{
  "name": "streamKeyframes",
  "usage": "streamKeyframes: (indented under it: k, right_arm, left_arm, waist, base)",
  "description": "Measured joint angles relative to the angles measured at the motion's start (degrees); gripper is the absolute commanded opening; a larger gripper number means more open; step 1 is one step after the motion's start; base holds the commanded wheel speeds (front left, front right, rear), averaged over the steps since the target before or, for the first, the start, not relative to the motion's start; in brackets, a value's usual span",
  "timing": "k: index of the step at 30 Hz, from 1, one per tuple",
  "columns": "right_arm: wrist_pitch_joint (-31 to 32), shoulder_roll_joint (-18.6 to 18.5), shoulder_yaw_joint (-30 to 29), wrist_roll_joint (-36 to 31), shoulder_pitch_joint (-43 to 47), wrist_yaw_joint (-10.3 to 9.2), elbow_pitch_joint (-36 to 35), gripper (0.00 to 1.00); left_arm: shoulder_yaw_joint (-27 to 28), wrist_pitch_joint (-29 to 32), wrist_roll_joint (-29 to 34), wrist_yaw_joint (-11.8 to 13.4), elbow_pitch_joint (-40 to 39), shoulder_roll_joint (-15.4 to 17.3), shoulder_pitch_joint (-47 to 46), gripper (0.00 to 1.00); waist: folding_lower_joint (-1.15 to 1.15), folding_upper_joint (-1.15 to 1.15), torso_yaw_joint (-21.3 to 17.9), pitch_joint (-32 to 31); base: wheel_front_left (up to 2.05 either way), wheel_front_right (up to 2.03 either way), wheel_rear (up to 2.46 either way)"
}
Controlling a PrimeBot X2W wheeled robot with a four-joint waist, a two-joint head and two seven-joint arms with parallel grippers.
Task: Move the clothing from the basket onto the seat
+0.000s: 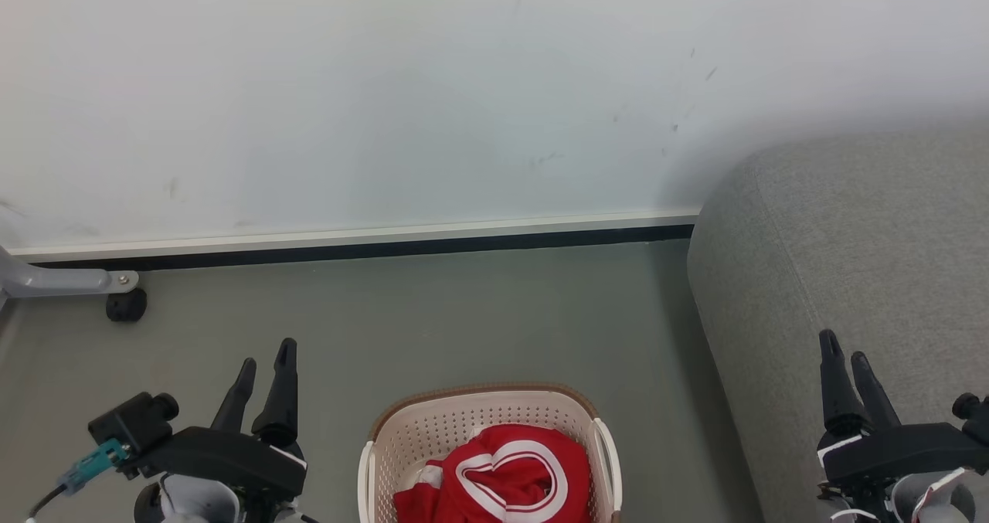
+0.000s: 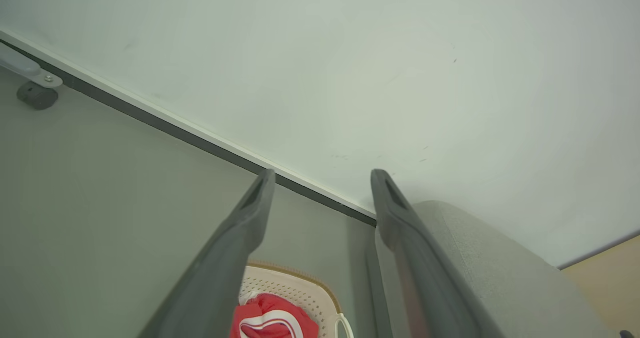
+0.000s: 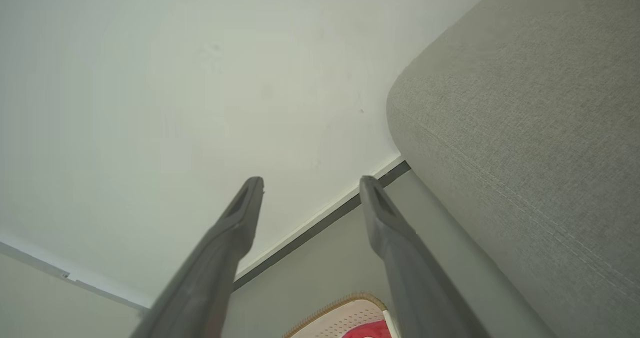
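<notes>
Head view has the basket [image 1: 433, 430] at the bottom centre of the frame, standing on the floor [image 1: 463, 314], with the red clothing [image 1: 502, 480] bunched inside it. The grey seat [image 1: 850, 237] takes the right side, just beside the basket. The left tool [image 1: 266, 354] at lower left and the right tool [image 1: 843, 347] at lower right both have their fingers apart, gripping nothing. The first pick looks not yet begun. For a clean pick, one tool should probably drop straight into the heap, pinch a thick fold, and lift clear of the brown rim before swinging to the seat.
</notes>
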Motion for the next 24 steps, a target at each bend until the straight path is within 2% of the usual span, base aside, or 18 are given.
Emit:
streamKeyframes:
  k: [24]
  right_arm:
    - [-5.3,-3.0,6.6,-18.9,-1.6,-3.22,0.3,1.0]
  left_arm:
    - [-4.2,-5.2,17.7,4.2,1.0,2.0,-1.9,1.0]
  waist:
    - [0.0,0.0,0.2,-0.1]
  base:
    - [0.0,0.0,0.0]
